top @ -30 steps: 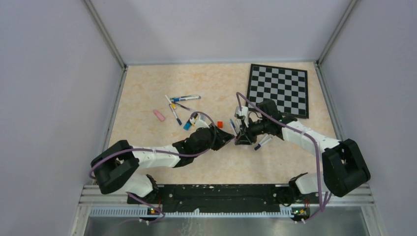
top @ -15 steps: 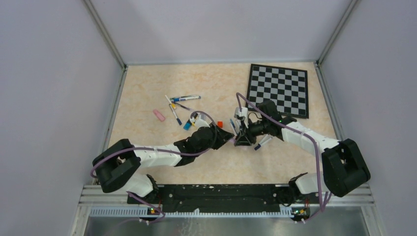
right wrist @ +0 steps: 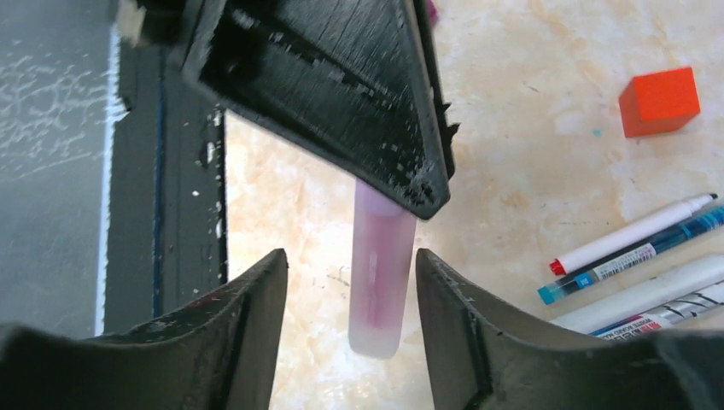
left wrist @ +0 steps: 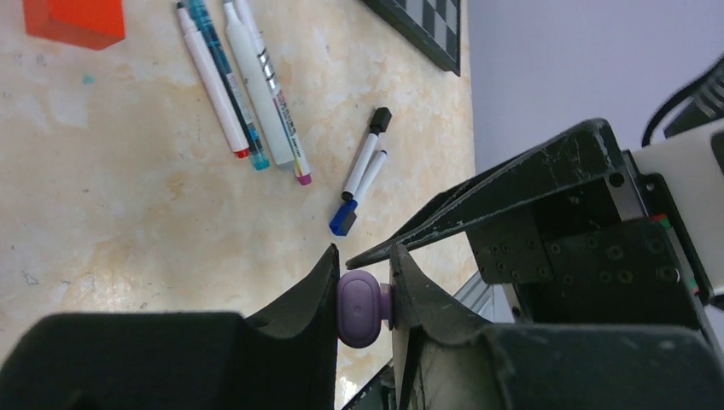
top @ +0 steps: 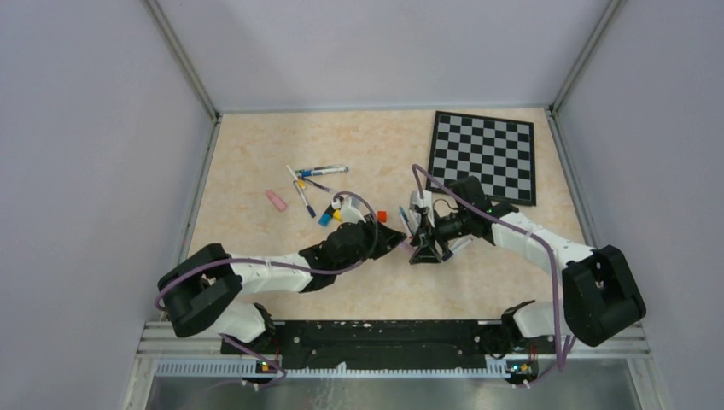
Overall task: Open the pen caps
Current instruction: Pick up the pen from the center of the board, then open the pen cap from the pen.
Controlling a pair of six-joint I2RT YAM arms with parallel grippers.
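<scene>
My left gripper (left wrist: 365, 253) is shut on a purple pen (left wrist: 363, 307), seen end-on between its jaws. In the right wrist view the pen's translucent pink-purple cap (right wrist: 380, 282) sticks out from under the left gripper's black fingers (right wrist: 341, 77). It hangs between the jaws of my open right gripper (right wrist: 350, 256), with a gap on each side. In the top view the left gripper (top: 394, 242) and right gripper (top: 423, 248) meet tip to tip at mid-table. Other pens (top: 312, 184) lie at the back left.
A red cube (top: 382, 215) sits just behind the grippers. Four pens (left wrist: 243, 85) lie beside it, and two pens with black and blue ends (left wrist: 363, 166) lie nearer. A chessboard (top: 484, 156) lies at the back right. A pink piece (top: 275, 200) and a blue cap (top: 325, 219) lie left.
Only the right gripper has shifted slightly toward the near edge. The right gripper now sits a little lower in the top view. The left still holds the purple pen.
</scene>
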